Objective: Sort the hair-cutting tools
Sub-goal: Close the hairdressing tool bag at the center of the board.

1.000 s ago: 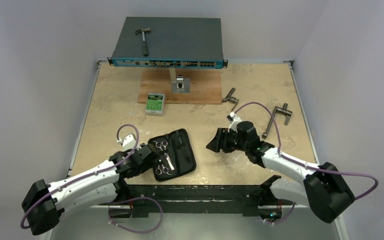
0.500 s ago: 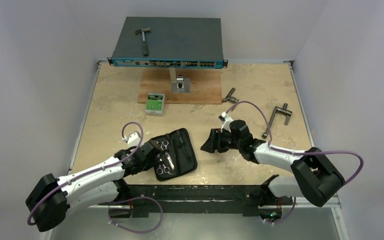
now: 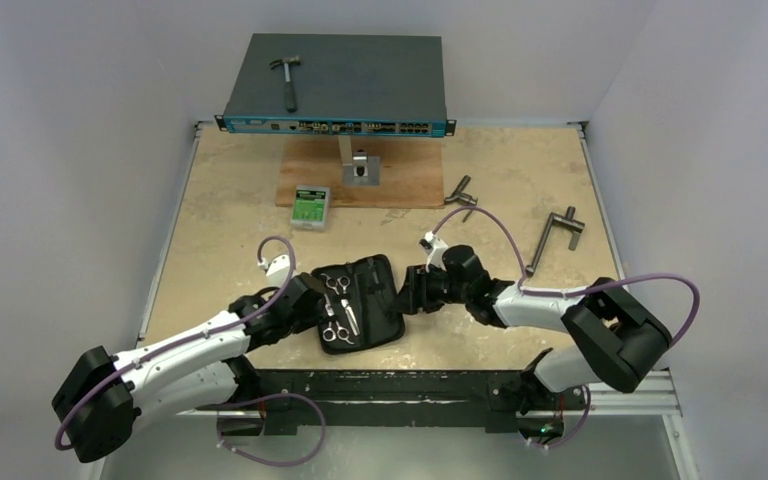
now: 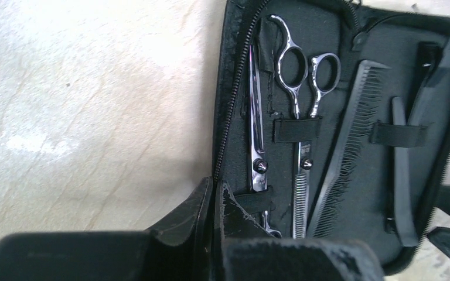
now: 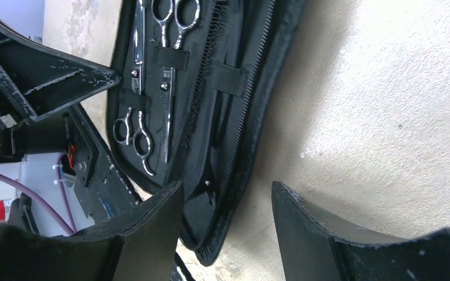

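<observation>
Table (image 3: pixel 220 200): open case (image 3: pixel 380 300) sits centre-near, between both arms. Its long axis runs near-to-far, w/ tools strapped along it. L gripper (image 4: pixel 215 190) is pinched closed on the case's left rim, prob. to shift and fold it. R gripper (image 5: pixel 227 193) has jaws partly apart, straddling the right rim, holding nothing. Comb (image 4: pixel 345 146) lies mid-case. 2 scissors (image 4: pixel 296 70) are on the left half, just beside L. Clips (image 4: pixel 401 164) are on the right, nearest R. Next move is prob. L's, lifting the left half to fold the case shut.
</observation>
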`<state>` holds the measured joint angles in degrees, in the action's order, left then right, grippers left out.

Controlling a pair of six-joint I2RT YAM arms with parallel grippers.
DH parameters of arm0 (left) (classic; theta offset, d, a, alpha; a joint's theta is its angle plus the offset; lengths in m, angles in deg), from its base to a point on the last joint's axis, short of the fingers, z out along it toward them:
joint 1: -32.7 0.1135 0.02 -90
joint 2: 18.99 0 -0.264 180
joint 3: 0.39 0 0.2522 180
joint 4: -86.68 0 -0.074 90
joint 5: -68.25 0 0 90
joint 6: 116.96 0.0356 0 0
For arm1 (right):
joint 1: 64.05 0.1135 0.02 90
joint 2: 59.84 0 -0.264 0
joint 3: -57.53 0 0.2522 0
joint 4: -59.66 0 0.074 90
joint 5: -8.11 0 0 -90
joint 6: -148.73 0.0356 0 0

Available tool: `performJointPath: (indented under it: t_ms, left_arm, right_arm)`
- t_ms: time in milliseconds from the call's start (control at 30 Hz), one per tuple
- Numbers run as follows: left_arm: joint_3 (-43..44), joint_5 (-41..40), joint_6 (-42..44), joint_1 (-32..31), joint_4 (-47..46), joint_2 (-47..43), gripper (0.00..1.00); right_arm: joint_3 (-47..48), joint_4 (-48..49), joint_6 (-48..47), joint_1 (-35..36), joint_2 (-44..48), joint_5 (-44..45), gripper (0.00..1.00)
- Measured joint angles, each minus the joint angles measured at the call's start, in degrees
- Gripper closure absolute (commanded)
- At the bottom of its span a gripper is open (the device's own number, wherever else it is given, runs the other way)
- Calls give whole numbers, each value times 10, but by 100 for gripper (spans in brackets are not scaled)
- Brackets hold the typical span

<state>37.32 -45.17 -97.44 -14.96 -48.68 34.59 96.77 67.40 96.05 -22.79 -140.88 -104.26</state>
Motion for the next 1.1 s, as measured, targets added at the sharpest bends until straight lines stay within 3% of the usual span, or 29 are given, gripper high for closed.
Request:
performJointPath:
  t_ms: [333, 700, 1100]
  left_arm:
    - [53, 32, 88, 0, -44, 12, 100]
    - [103, 86, 143, 0, -79, 33, 100]
    - [205, 115, 200, -45, -120, 167, 100]
  right_arm:
    - [-19, 12, 5, 0, 1, 6, 47]
    - [-32, 19, 13, 0, 1, 17, 42]
    - [-53, 64, 31, 0, 2, 3, 37]
